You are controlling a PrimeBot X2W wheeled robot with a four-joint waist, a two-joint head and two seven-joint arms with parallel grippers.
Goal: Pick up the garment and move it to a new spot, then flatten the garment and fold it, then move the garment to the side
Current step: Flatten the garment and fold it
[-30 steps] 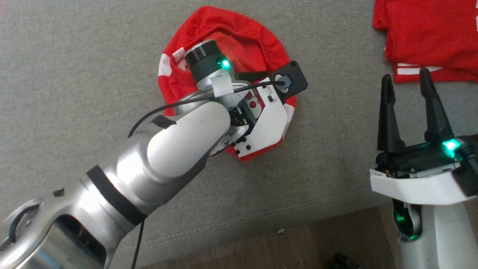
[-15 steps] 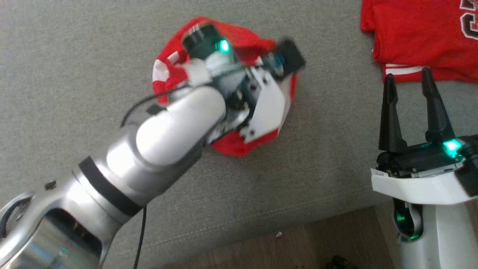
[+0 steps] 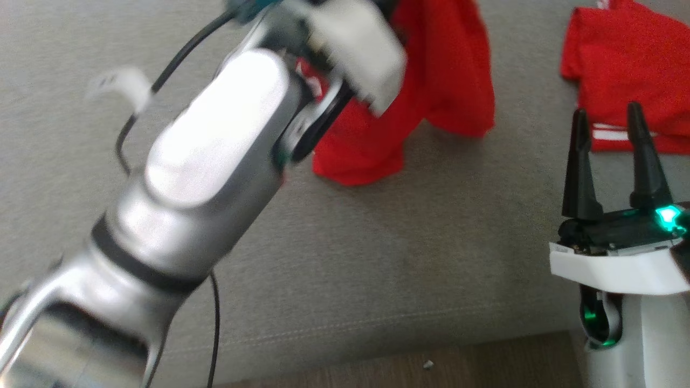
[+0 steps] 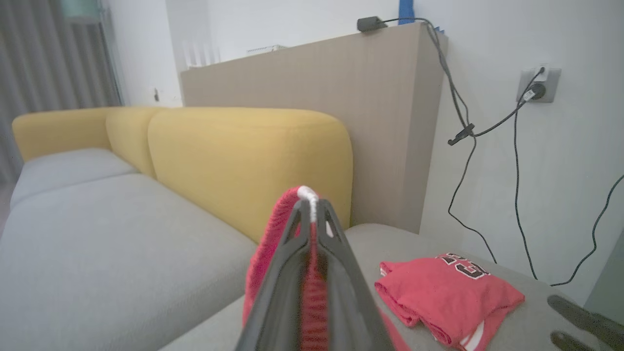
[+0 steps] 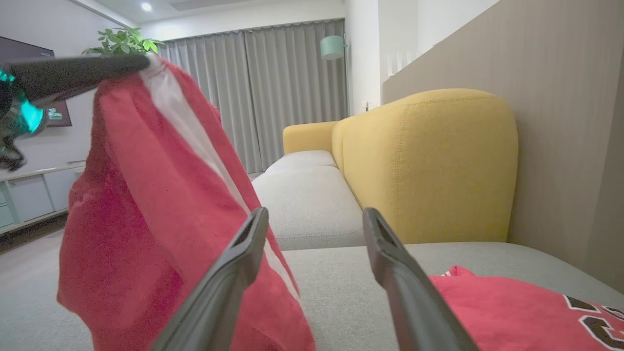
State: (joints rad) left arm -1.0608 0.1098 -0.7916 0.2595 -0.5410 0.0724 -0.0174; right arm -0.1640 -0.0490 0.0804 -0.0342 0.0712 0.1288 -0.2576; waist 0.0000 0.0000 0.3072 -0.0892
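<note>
Nearest, lower right of head view: right gripper [image 3: 606, 108], two long dark fingers apart, nothing between them, poised over grey fabric sofa seat [image 3: 377, 258]. Across the left of the same view: silver left forearm [image 3: 215, 145], blurred, reaching up-frame. At its end, left gripper [image 4: 310, 214]: fingers pressed together, clamped on the white-trimmed edge of red fabric garment with white stripe [image 5: 161, 195]. Hangs down from that grip above the sofa seat, bunched and draped; lowest folds close to the seat, contact not discernible. Beyond the right gripper: second red garment [image 3: 625, 70], folded, black lettering, flat on the seat, apart from the hanging one. Farther back: yellow rounded backrest cushions [image 4: 243, 161], then tan wood-grain panel [image 4: 341, 97], then white wall [image 4: 575, 170] with grey socket [image 4: 538, 84] and black cables [image 4: 462, 132]
</note>
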